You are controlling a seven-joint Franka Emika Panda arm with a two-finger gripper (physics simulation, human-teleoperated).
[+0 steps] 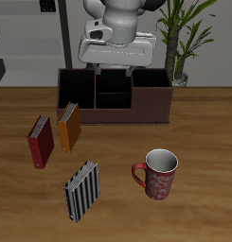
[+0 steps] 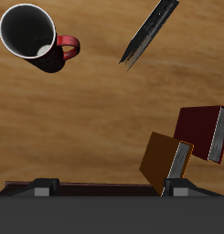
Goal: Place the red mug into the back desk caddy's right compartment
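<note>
Red mug sits upright well toward the desk's front edge from the end effector, which hangs empty and spread above the back desk caddy.

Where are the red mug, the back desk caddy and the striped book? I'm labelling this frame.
red mug (image 1: 159,176): exterior view, on its speckled outer wall.
back desk caddy (image 1: 151,104): exterior view, on its front wall.
striped book (image 1: 82,191): exterior view, on the middle of its cover.
</note>
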